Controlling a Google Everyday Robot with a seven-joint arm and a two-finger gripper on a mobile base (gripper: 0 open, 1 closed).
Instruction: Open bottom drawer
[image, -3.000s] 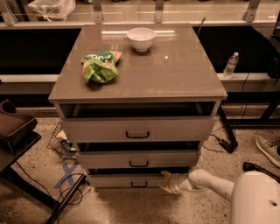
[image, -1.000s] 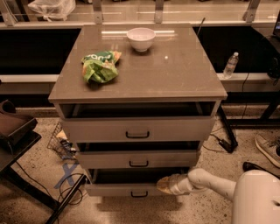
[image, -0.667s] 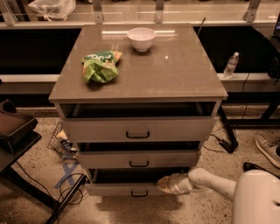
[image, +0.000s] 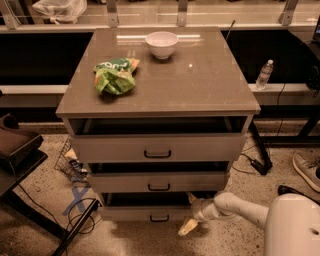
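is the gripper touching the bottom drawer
Cannot tell. The camera view shows the gripper low at the right end of the bottom drawer, overlapping its front edge, but neither contact nor a gap shows plainly.

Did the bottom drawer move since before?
Yes. The bottom drawer slid out toward the camera, farther past the front of the middle drawer. The end effector is at its right end.
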